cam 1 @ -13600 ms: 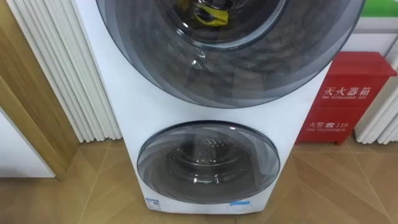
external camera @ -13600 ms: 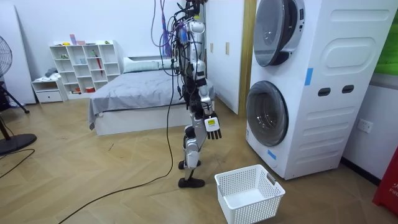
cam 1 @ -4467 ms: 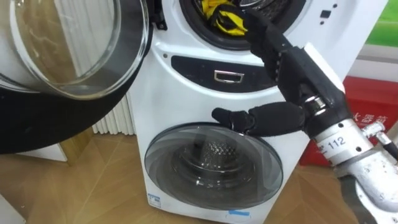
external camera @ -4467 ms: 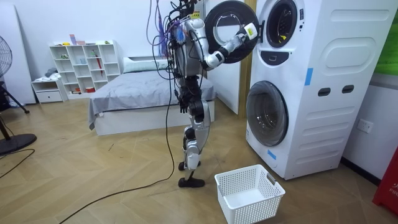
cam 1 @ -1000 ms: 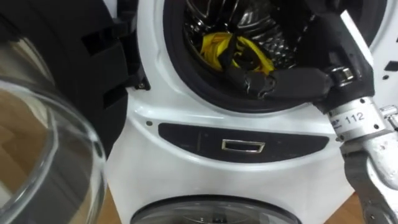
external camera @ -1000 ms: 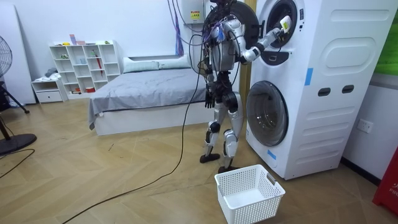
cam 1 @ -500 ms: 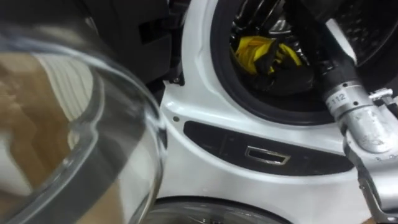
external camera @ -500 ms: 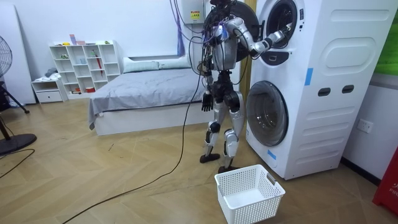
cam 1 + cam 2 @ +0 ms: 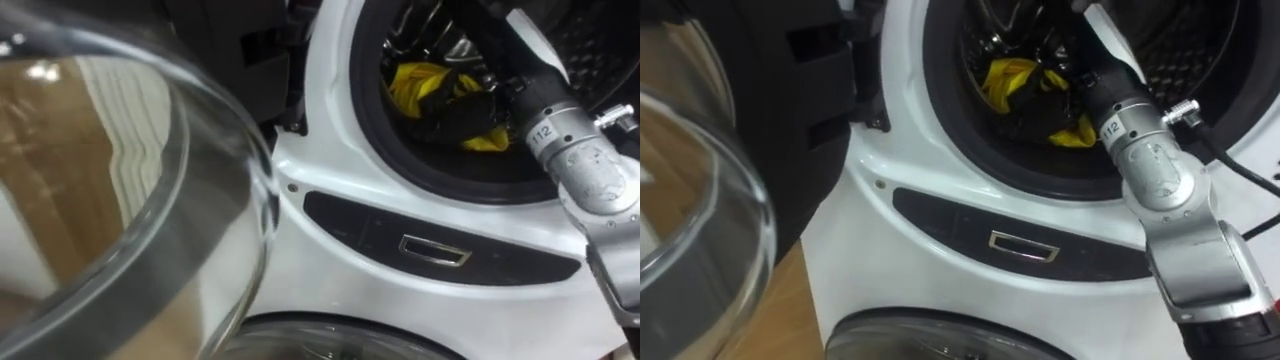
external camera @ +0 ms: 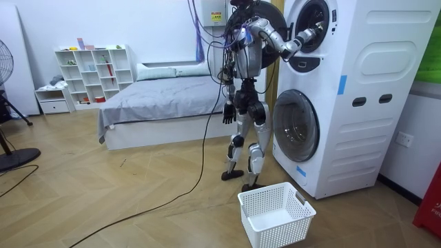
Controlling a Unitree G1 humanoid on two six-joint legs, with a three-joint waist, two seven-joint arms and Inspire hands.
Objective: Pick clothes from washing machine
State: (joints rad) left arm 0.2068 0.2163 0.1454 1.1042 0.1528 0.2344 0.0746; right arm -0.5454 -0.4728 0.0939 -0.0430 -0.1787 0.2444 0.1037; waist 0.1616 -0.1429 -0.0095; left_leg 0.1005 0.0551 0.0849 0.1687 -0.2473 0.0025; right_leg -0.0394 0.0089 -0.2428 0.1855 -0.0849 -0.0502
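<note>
Your right hand point(image 9: 462, 112) reaches into the upper drum of the white stacked washing machine point(image 9: 330, 190), upper right of the frame, by the crumpled yellow cloth point(image 9: 425, 85). I cannot tell whether it grips. The round glass door point(image 9: 120, 200) stands open at left, clearing the arm's path. Your left hand point(image 10: 225, 113) hangs idle.

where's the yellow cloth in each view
Left eye view: yellow cloth upper right, inside the upper drum, by the right hand.
Right eye view: top centre, same drum.
Room view: too small to tell; drum at upper right.
Shared landmark: the upper drum's dark rim.
</note>
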